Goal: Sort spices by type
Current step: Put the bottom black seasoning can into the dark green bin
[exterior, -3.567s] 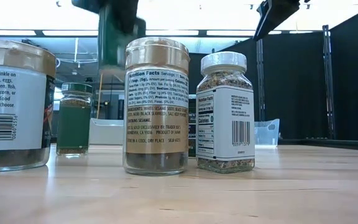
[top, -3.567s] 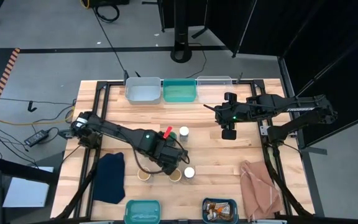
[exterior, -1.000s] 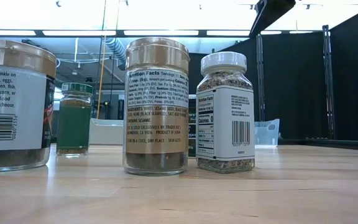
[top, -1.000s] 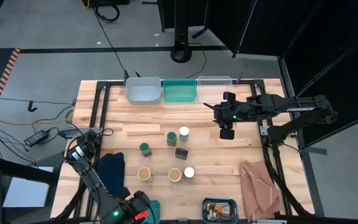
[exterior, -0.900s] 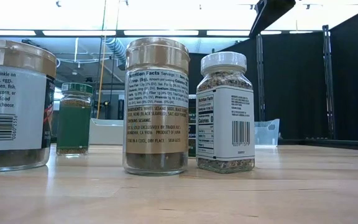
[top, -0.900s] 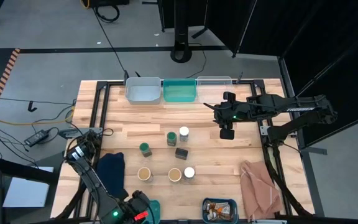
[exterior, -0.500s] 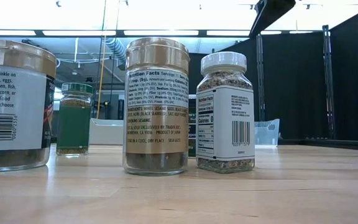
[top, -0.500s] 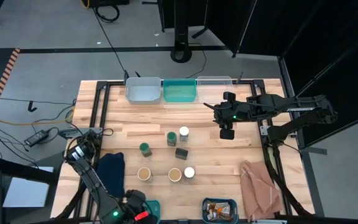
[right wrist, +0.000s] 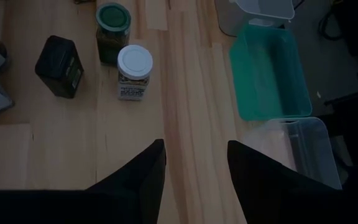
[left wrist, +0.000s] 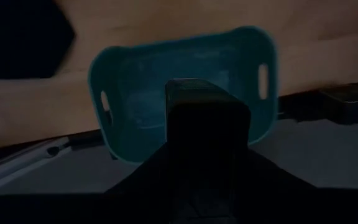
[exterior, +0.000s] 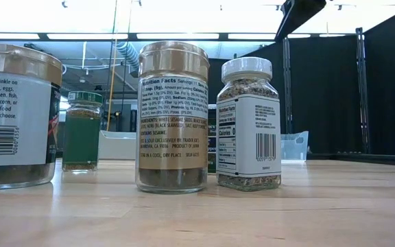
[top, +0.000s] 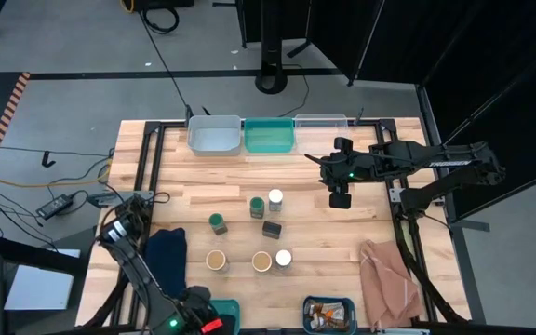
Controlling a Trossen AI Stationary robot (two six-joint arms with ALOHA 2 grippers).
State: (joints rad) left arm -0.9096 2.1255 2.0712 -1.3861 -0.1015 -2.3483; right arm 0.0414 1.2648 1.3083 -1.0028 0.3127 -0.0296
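My left gripper (top: 207, 321) hovers at the near edge over a teal bin (top: 226, 308), shut on a small dark box (left wrist: 207, 115). My right gripper (top: 341, 197) hangs open above bare wood, right of the spices; its fingers frame empty table (right wrist: 194, 168). Standing on the table are two green-top jars (top: 217, 221) (top: 257, 206), two white-top jars (top: 275, 198) (top: 284, 258), two tan-top jars (top: 216, 260) (top: 261, 261) and a second dark box (top: 272, 229). Brown packets (top: 328, 314) lie in a dark blue bin. My left gripper holds the dark box between its two fingers, coming from above and pointing down. The box's free end (left wrist: 204, 93) sticks out past the fingers. It is lifted clear, above the inside of the teal bin (left wrist: 135, 106). The fingers' exact place on the box is lost in shadow.
Three bins line the far edge: white (top: 215, 136), teal (top: 269, 137), clear (top: 321, 124). A dark blue cloth (top: 167, 263) lies near the left edge, a pinkish-brown cloth (top: 386, 284) near the right. Bare wood stretches between the jars and the far bins.
My left gripper, still holding the dark box, has moved from above the jars to over the near teal bin. The right arm and the jars have kept still.
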